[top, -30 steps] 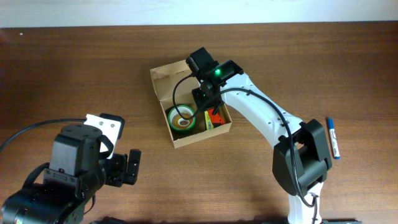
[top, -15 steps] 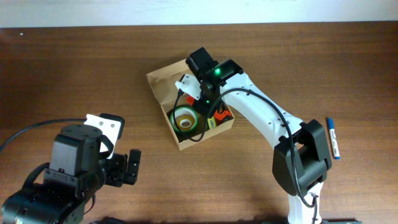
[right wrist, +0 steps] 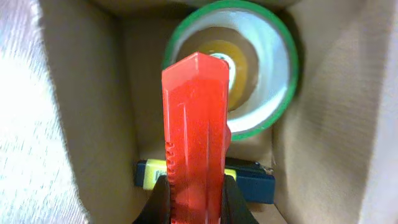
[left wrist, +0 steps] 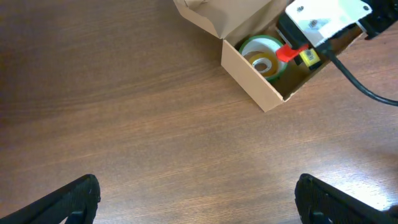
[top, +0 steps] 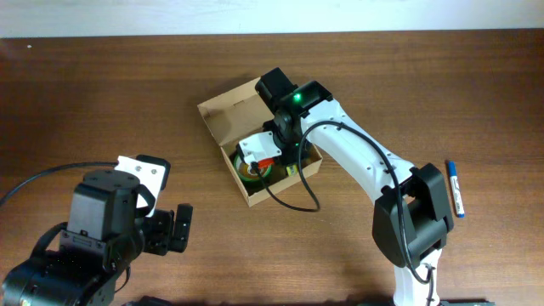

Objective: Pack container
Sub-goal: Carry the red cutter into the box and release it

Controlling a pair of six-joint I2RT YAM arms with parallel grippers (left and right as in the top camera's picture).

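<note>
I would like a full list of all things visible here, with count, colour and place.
cardboard box: 1, brown, open, mid-table
tape roll: 1, green, inside the box
red item: 1, red, held over the box
flat item: 1, yellow and dark blue, box bottom
marker: 1, blue, on the table, right side
table: 1, brown wood
left tool: 1, black, open
right tool: 1, black, shut on the red item

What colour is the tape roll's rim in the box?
Green; the tape roll shows best in the right wrist view.
</note>
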